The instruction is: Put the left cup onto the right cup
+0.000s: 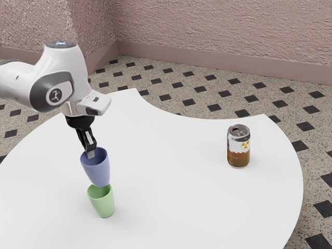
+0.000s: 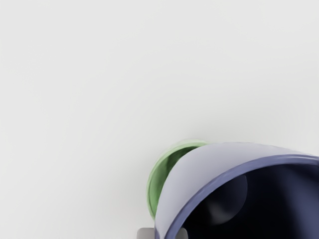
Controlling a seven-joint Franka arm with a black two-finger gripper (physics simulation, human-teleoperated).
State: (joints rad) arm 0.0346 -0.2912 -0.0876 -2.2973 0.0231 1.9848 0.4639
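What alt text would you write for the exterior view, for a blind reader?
A robot's black claw grips a blue cup by its rim, tilted, over an upright green cup on a white table. A drink can stands apart, toward the exterior view's right.

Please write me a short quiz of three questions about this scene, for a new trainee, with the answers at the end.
1. Fill the gap: the pincer grips the blue cup by its ____.
2. True or false: the green cup lies on its side on the table.
3. Choose one: in the exterior view, the can stands A) to the right of both cups, B) to the left of both cups, C) between the two cups.

Key
1. rim
2. False: it stands upright, just under the blue cup.
3. A
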